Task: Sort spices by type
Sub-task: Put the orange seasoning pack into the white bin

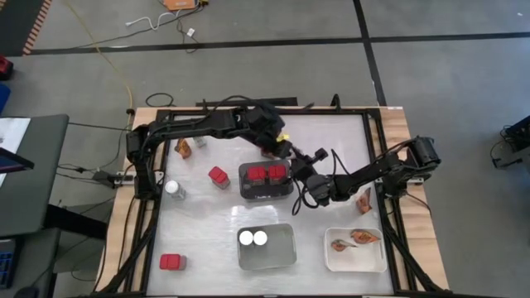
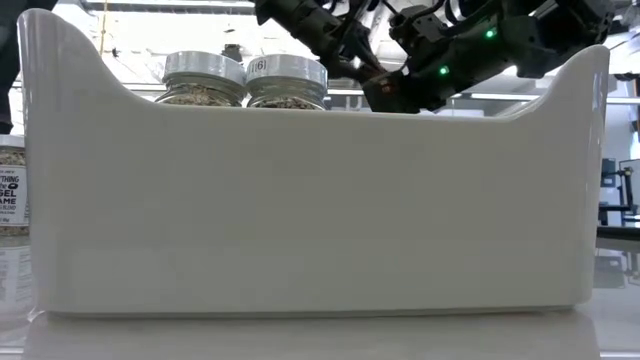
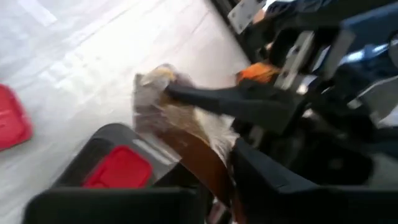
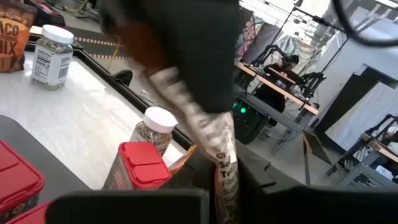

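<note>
An orange-brown packet (image 3: 177, 127) hangs in the air between both grippers, just right of the dark tray (image 1: 265, 192), which holds two red boxes (image 1: 267, 173). My left gripper (image 1: 291, 152) reaches in from the far left and is shut on one end. My right gripper (image 1: 308, 168) comes from the right and is shut on the other end. The packet also shows in the right wrist view (image 4: 214, 146). Loose red boxes (image 1: 219, 177) (image 1: 172, 262), a jar (image 1: 174, 189) and packets (image 1: 183, 147) (image 1: 365, 199) lie on the table. My left gripper pinches the packet's brown end (image 3: 208, 168) between its two fingers, slanting in from the table's far left. The packet is lifted clear above the dark tray's right edge. In the right wrist view this gripper (image 4: 180, 50) covers the packet's upper end. My right gripper pinches the packet's printed end (image 4: 222, 177) between its two fingers, coming from the table's right. One finger (image 3: 236, 102) lies across the packet's crumpled clear end. The packet is clear of the table and stretches between the two grippers.
A grey tray (image 1: 286, 258) at the near middle holds two white-lidded jars (image 1: 252, 237). A white tray (image 1: 354, 263) at the near right holds packets (image 1: 363, 236). In the low view a tray's wall (image 2: 320, 200) hides most of the table.
</note>
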Robot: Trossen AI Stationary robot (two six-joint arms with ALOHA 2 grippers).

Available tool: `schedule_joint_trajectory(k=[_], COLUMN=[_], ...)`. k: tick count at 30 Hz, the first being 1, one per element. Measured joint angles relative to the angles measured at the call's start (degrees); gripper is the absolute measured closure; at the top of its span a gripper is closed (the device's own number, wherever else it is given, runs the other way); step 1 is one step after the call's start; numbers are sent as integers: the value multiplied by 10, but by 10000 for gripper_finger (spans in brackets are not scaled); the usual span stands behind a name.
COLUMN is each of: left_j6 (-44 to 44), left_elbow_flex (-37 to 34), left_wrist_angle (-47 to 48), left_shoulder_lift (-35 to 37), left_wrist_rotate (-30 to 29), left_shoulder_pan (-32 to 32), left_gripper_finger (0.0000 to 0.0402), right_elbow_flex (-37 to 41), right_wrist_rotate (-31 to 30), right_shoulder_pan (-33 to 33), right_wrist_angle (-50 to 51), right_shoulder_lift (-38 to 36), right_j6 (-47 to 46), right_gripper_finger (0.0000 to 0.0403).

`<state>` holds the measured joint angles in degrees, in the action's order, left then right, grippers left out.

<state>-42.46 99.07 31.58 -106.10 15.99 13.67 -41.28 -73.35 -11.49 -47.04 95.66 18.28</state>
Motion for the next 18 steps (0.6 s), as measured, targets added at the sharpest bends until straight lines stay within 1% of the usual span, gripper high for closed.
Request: schedule_joint_trajectory(k=[3,5,6,9,11,13,15,18], left_j6=[26,21,16,36,66,100,136,198], left_elbow_flex=[0,0,0,0,0,0,0,0], left_wrist_angle=[22,24,23,22,25,25,28,57], left_shoulder_lift=[0,0,1,13,29,47,65,96], left_wrist_rotate=[-11,-23,-14,23,24,24,20,-16], left_shoulder_pan=[0,3,9,30,37,41,43,43], left_gripper_finger=[298,280,273,262,261,260,260,260], right_elbow_flex=[0,0,0,0,0,2,7,15], right_wrist_rotate=[1,1,1,-15,-31,-33,-34,-33], right_shoulder_pan=[-2,-6,-9,-26,-41,-56,-72,-99], right_wrist_angle=[2,18,32,63,92,135,197,325], right_shoulder_lift=[0,-4,-8,-26,-43,-66,-94,-152], right_j6=[4,4,3,2,1,-11,-47,-157], right_gripper_finger=[348,348,348,348,348,348,348,348])
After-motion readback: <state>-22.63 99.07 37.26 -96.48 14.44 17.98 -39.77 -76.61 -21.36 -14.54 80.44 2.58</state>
